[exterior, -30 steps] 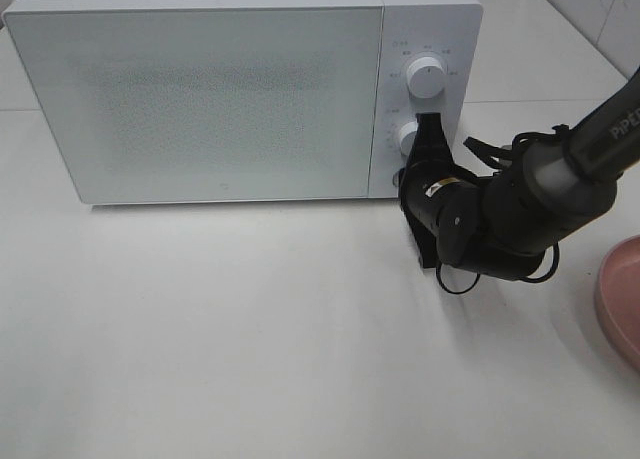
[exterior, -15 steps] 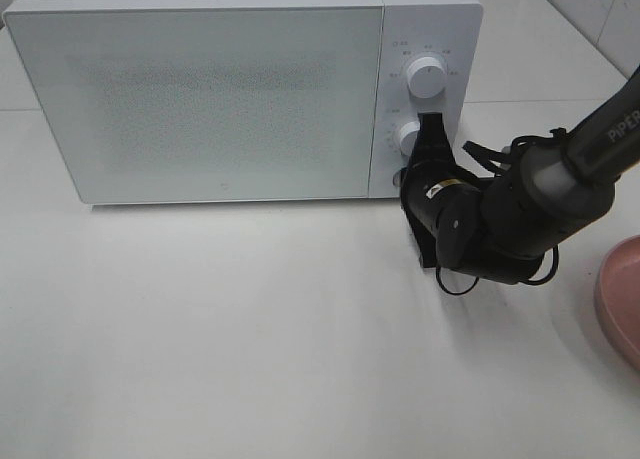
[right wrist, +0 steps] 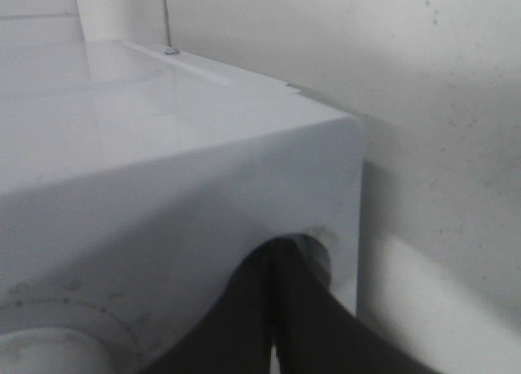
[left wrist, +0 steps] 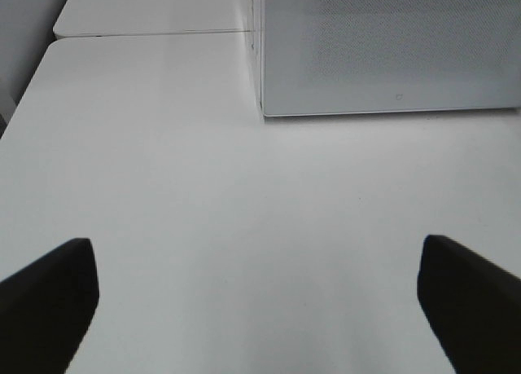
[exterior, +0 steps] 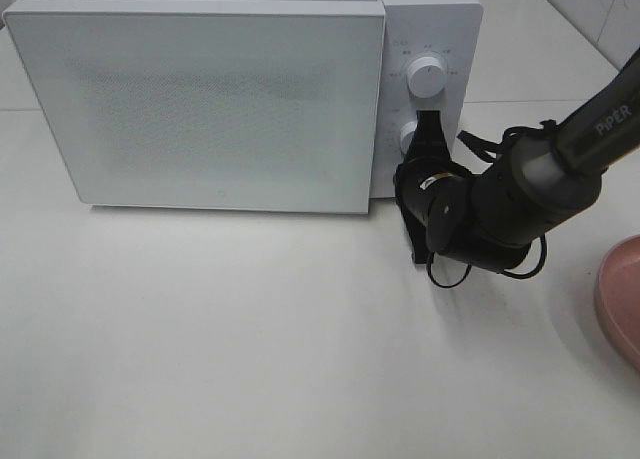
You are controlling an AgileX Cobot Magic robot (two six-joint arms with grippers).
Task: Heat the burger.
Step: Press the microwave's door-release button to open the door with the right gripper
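1. The right gripper [exterior: 430, 127] is holding its fingers pressed together, with the tips against the microwave's control panel [exterior: 445, 34] just beside the lower knob [exterior: 407, 135], right of centre.
2. The microwave door [exterior: 200, 104] is standing slightly ajar at the upper left.
3. The left gripper [left wrist: 260, 309] is hovering over the table [left wrist: 228, 187], fingers wide apart and holding nothing.
4. A pink plate [exterior: 622, 301] is lying at the right edge.
5. The burger is showing in no view, so I cannot tell where it is.

— What sort of place is this?
— It looks like a kitchen corner set up for testing. A white microwave [exterior: 240, 89] with two dials stands on a plain white counter [exterior: 250, 359].
— What else shows it?
— A pink plate [exterior: 622, 299] lies right of the microwave, and there are pale wall tiles [exterior: 610, 4] behind its right end. A black robot arm [exterior: 530, 194] reaches to its dial panel.
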